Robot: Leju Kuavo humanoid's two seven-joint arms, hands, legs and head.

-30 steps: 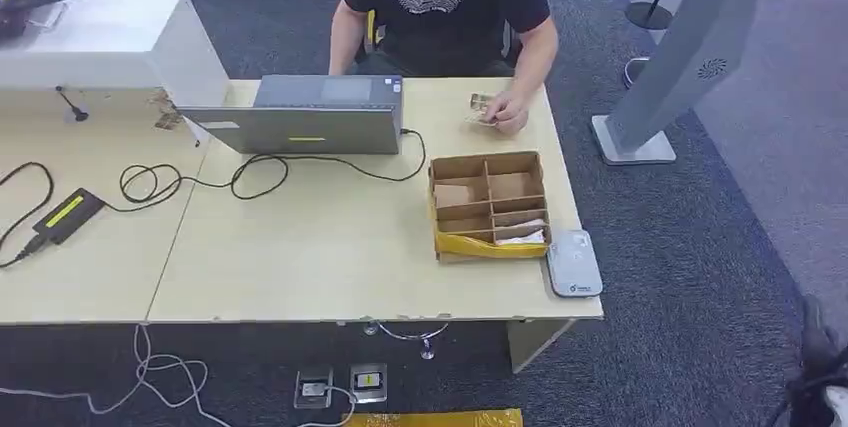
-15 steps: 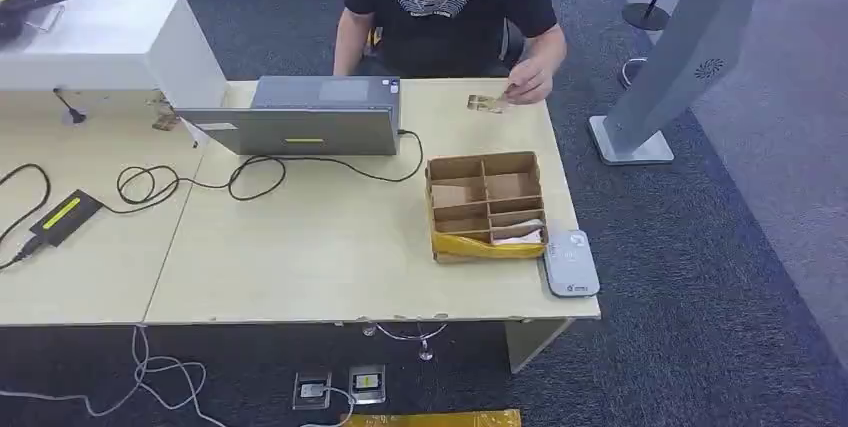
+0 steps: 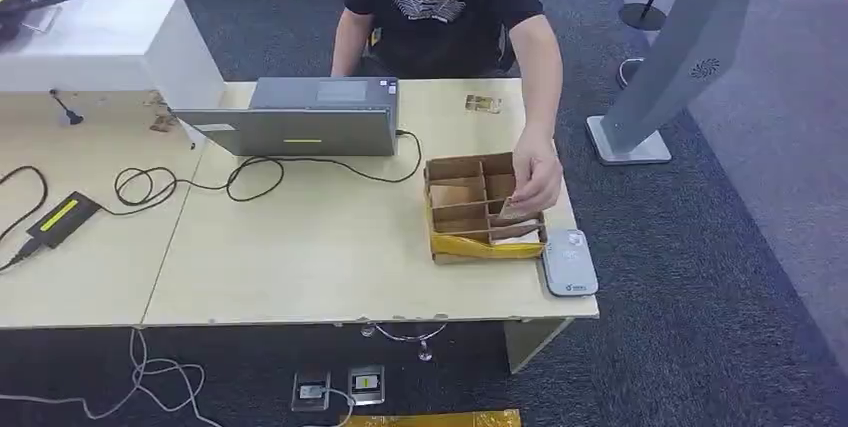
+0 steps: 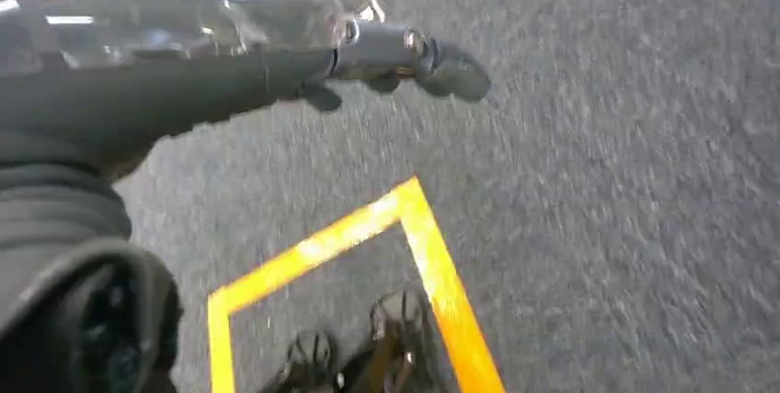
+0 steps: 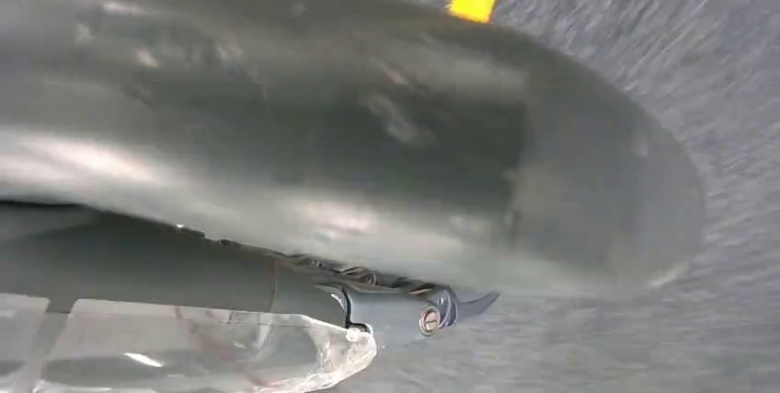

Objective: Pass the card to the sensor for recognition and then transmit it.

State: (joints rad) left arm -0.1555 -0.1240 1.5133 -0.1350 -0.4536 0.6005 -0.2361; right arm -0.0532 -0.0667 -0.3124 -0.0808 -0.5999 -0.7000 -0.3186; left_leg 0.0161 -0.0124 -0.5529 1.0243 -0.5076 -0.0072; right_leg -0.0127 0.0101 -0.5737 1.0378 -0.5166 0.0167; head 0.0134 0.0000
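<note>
While both robot arms hang toward the floor, hand states cannot be told; a person's hand (image 3: 537, 179) reaches into the cardboard tray (image 3: 447, 169), likely stocking cards beside the sensor (image 3: 571, 263).

Flat card (image 3: 483, 104) near desk's far edge — grey sensor (image 3: 569, 263) at front corner
</note>
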